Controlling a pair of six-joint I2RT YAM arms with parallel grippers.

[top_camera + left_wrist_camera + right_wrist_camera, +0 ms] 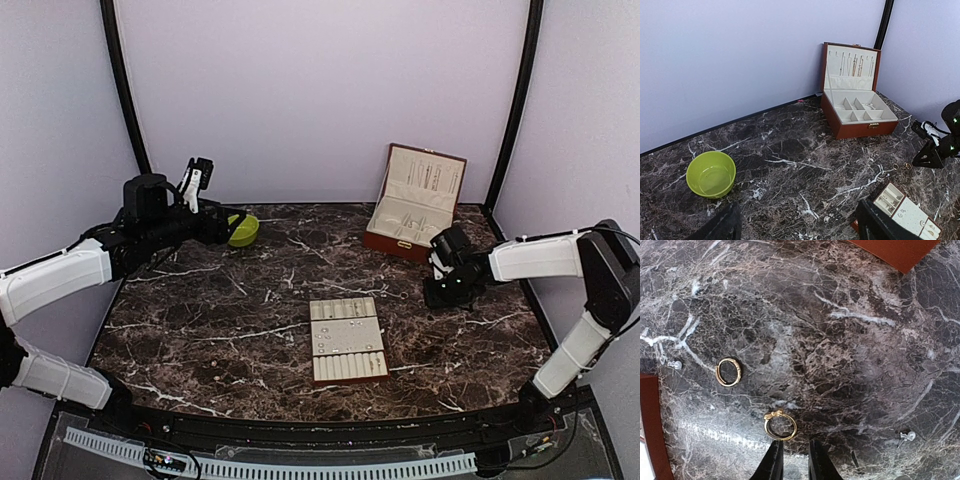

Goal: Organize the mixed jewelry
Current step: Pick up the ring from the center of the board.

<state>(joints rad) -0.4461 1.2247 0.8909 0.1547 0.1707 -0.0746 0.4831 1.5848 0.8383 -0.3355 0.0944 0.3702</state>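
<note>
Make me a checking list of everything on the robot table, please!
surface: dark marble table, white veins.
job's things: plain gold ring, bow-topped gold ring and two studs lie loose; more on the beige tray; chains hang in the open jewelry box.
clutter: green bowl, empty.
grippers: left gripper open, up near the bowl; right gripper almost closed, empty, just behind the bow-topped gold ring.
cables: lead loops at right wrist.
surroundings: plain lilac walls, black posts.

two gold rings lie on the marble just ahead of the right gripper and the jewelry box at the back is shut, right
No, the box is open, its lid standing up, as the left wrist view shows. The rest holds: the plain ring and the bow ring lie on the marble just ahead of the right gripper.
</note>
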